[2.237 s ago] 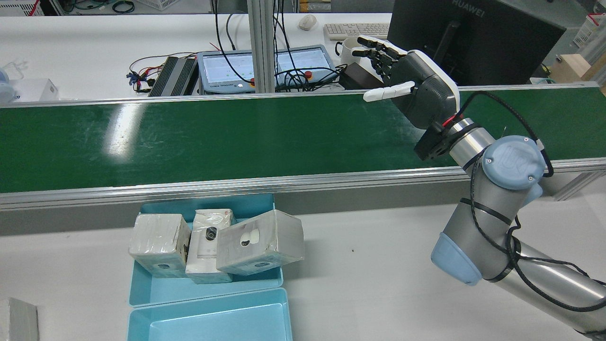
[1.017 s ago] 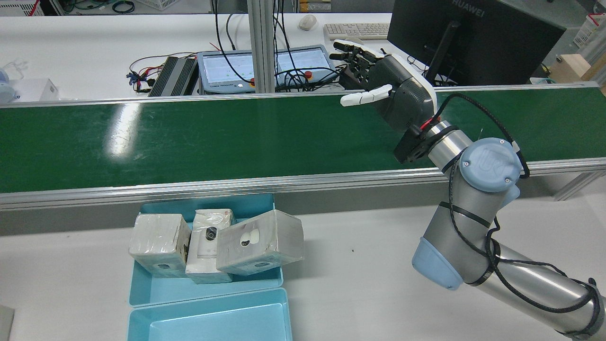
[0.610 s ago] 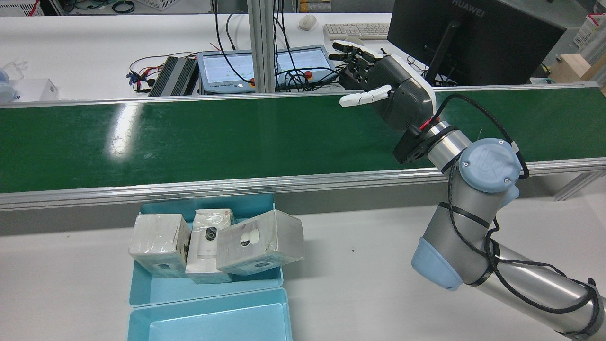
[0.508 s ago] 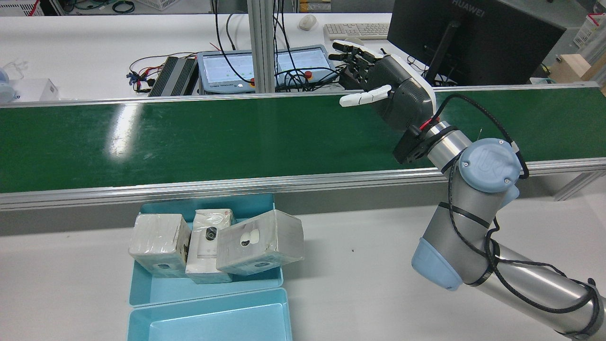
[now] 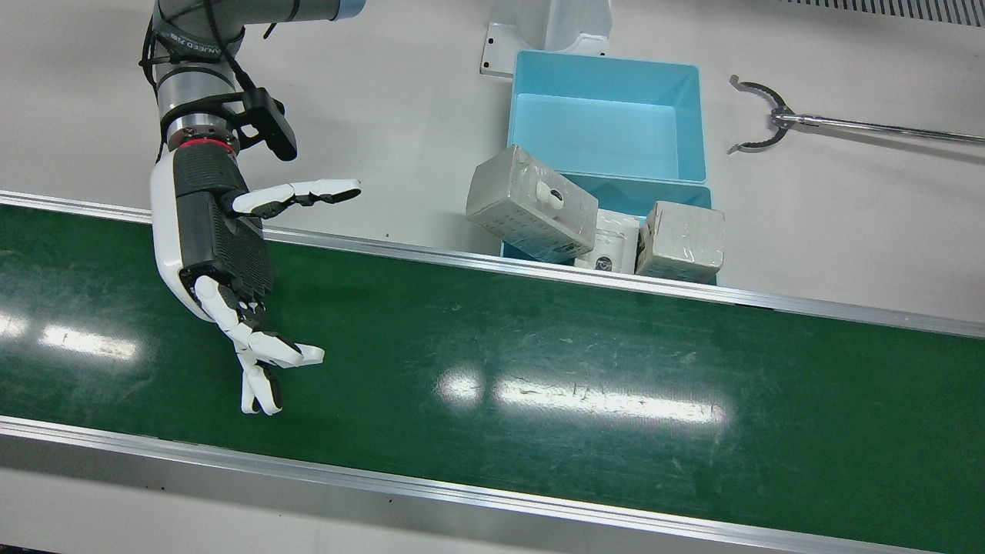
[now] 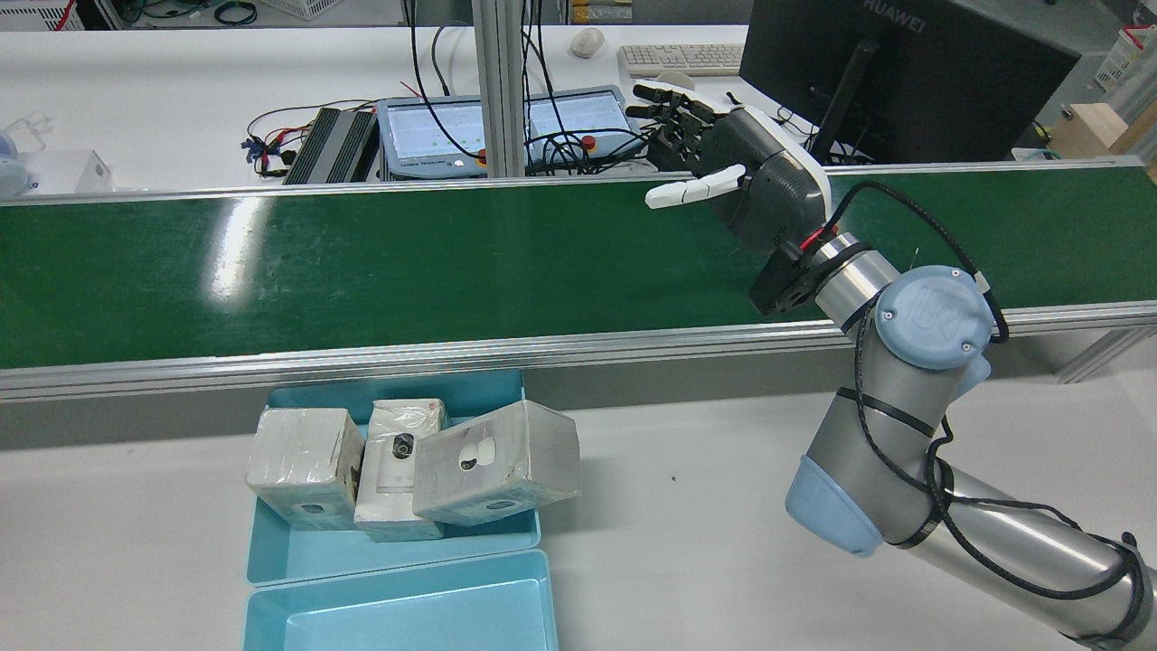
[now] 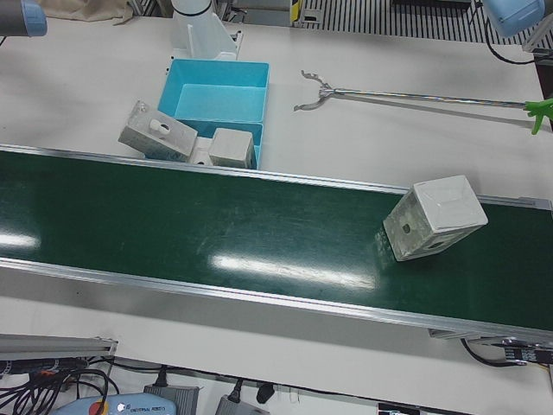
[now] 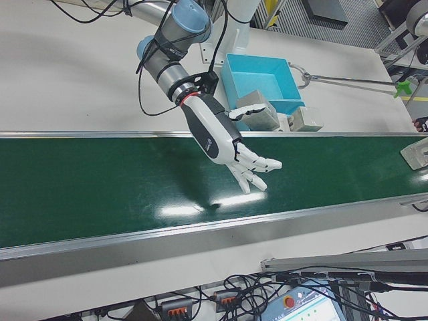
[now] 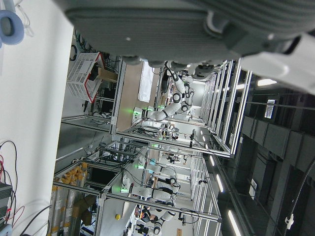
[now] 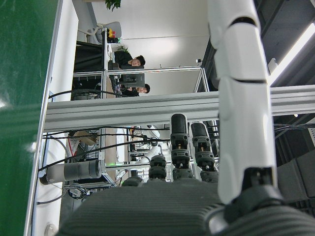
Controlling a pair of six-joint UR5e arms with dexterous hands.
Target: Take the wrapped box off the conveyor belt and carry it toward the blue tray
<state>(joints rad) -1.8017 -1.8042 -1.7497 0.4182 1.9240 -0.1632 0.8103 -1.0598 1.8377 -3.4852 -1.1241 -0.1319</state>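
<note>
The right hand (image 5: 223, 254) hangs above the green conveyor belt (image 5: 539, 369), fingers spread wide and holding nothing, its palm turned along the belt. In the front view its fingertips reach toward the belt's operator-side rail, while the wrist sits over the robot-side rail. The belt under and around the hand is bare.

The wrapped box (image 7: 434, 218) lies tilted on the belt well away from that hand, close to the robot-side rail, seen whole only in the left-front view; a corner of it shows at the right edge of the right-front view. A long stretch of open belt separates box and hand.

The blue tray (image 6: 398, 551) sits on the white table against the belt's robot-side rail, with a second, empty tray (image 6: 402, 615) touching it on the robot's side. Three wrapped parcels (image 6: 411, 466) crowd the near tray, the largest leaning over its rim.

A long reaching tool (image 5: 846, 127) lies on the table beyond the trays.

The left hand's camera shows only part of its dark palm against the room, so its fingers probably cannot be judged; whether it is open cannot be told.
</note>
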